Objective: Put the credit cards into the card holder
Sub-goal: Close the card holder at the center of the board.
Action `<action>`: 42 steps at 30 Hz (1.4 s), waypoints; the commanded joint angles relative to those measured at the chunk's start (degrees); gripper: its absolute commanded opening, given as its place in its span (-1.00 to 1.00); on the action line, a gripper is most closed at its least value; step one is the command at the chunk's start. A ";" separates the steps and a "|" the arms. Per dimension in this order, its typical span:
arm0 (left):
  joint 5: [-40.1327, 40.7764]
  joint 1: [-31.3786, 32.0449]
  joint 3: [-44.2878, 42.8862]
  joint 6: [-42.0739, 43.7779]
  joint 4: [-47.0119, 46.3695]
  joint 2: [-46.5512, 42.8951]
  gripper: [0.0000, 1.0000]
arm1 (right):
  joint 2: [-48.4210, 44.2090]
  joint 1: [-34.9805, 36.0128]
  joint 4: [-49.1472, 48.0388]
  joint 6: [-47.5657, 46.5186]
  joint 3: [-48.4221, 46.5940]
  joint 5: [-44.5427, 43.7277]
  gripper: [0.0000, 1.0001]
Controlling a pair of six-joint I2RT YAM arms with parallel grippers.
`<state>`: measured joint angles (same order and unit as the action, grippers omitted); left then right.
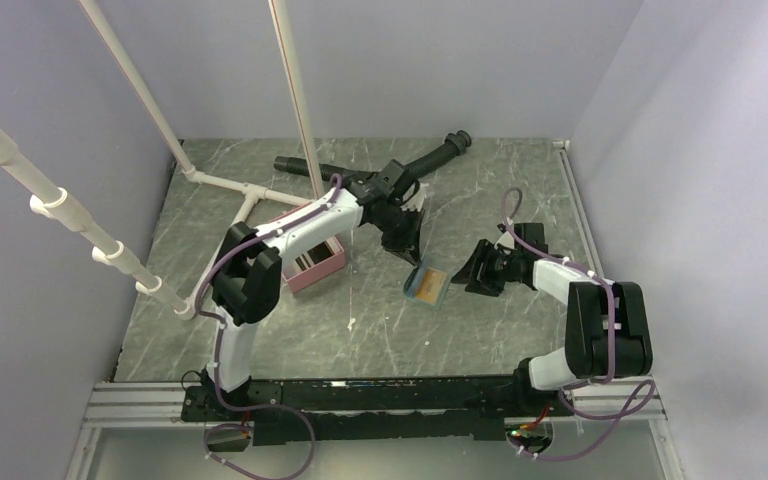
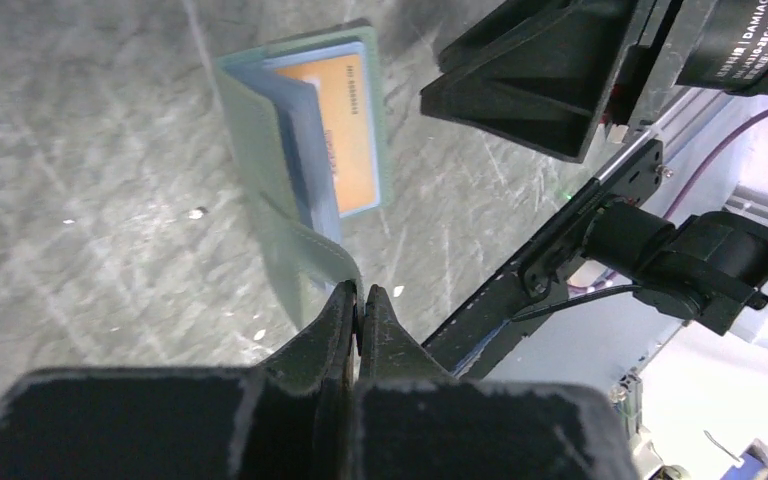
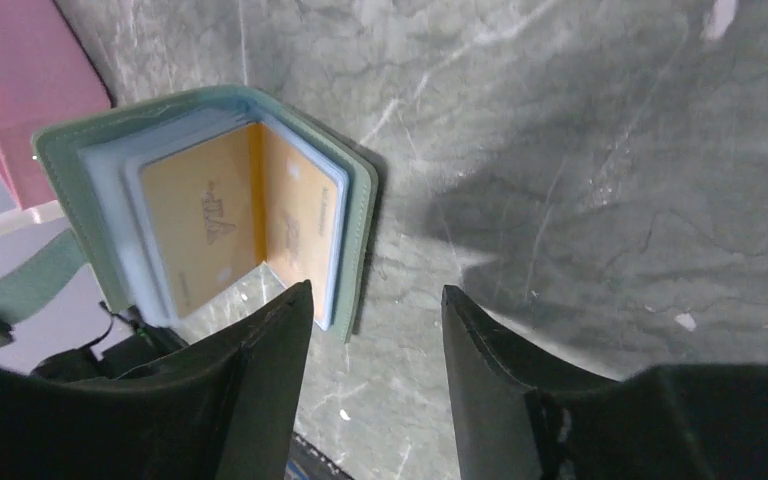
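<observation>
The light-blue-green card holder (image 1: pixel 426 285) lies open on the grey marble table, with orange-yellow credit cards (image 3: pixel 205 215) in its clear sleeves. My left gripper (image 1: pixel 408 256) is above its far edge and shut on the holder's thin flap (image 2: pixel 305 255); in the left wrist view the holder (image 2: pixel 250 120) hangs open with an orange card (image 2: pixel 352 135) showing. My right gripper (image 1: pixel 475 272) is just right of the holder, low over the table. In the right wrist view it (image 3: pixel 375 300) is open and empty, its left finger next to the holder's edge (image 3: pixel 365 200).
A pink open-topped box (image 1: pixel 318 262) stands left of the holder, under the left arm. A black tube-shaped object (image 1: pixel 440 155) lies at the back. A white pipe frame (image 1: pixel 250 195) stands at the back left.
</observation>
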<state>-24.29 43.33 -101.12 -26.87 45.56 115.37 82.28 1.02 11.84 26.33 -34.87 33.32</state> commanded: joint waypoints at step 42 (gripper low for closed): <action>0.53 -4.95 27.30 -14.31 -20.06 -7.75 -1.00 | 7.15 16.61 -26.54 21.26 -3.39 13.02 0.13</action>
<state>-24.62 38.02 -74.24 -40.64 26.79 112.62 86.70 14.20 -11.09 44.64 -35.44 46.98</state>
